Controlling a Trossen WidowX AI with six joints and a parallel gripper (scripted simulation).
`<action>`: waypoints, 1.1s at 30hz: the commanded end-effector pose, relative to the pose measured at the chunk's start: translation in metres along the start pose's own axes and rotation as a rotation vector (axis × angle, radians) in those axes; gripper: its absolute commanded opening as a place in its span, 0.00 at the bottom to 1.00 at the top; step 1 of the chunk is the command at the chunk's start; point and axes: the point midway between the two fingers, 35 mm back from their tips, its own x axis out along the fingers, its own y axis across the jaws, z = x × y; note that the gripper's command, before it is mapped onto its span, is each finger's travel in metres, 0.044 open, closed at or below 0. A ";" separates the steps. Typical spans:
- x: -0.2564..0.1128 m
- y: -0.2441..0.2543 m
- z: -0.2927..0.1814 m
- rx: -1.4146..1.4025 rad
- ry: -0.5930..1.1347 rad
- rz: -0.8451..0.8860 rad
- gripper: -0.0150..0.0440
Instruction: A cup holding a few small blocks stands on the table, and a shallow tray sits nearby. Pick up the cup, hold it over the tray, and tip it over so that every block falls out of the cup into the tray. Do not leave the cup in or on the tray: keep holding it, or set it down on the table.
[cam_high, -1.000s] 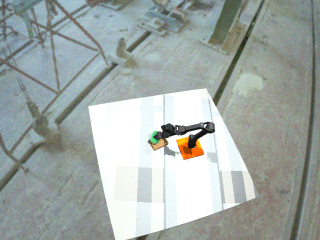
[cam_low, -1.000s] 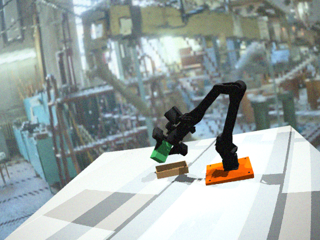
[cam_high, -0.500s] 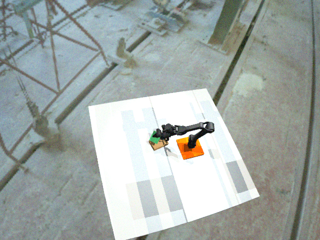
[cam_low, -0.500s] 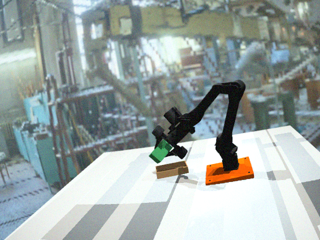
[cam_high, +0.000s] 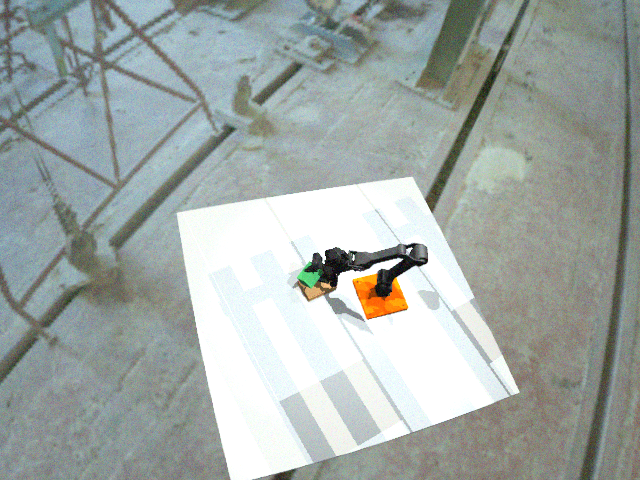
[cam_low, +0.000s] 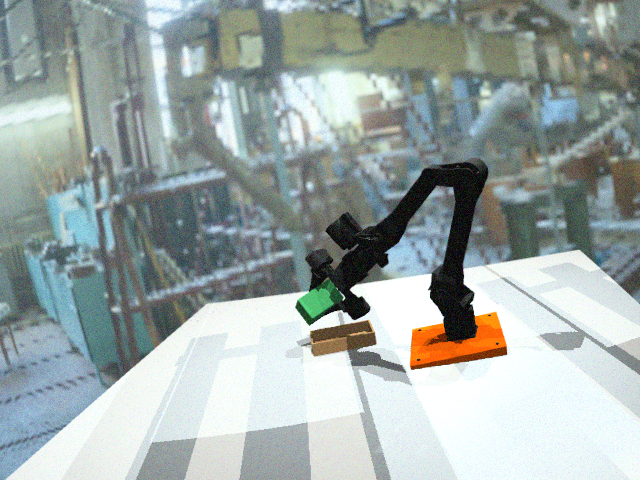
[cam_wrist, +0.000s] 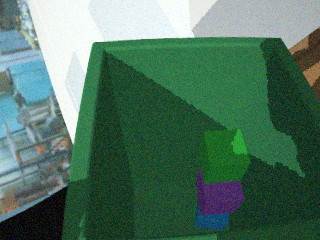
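Exterior view shows the black hand (cam_low: 330, 295) (cam_high: 323, 274) angled down toward seven o'clock, clamped on a tilted green square-sided cup (cam_low: 318, 302) (cam_high: 310, 274) (cam_wrist: 165, 85) above the shallow brown rectangular tray (cam_low: 336, 345) (cam_high: 317, 292); green, purple and blue blocks (cam_wrist: 222, 192) are inside the cup.

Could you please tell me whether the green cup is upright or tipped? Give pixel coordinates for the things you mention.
Tipped: the green cup (cam_high: 309, 274) (cam_low: 316, 304) (cam_wrist: 165, 100) leans clearly in the exterior view, its walls slanting above the tray (cam_high: 316, 293) (cam_low: 336, 345).

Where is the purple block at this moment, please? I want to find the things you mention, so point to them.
In the wrist view, the purple block (cam_wrist: 220, 197) is inside the tilted green cup (cam_wrist: 185, 90) (cam_high: 310, 275) (cam_low: 317, 302), right of centre in the picture's lower part, between the green block (cam_wrist: 224, 156) and the blue block (cam_wrist: 212, 220).
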 end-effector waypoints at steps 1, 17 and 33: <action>0.001 0.004 0.000 0.097 -0.001 0.011 0.25; 0.004 0.004 -0.001 0.446 0.001 0.012 0.25; 0.007 0.004 -0.001 0.796 0.004 0.011 0.25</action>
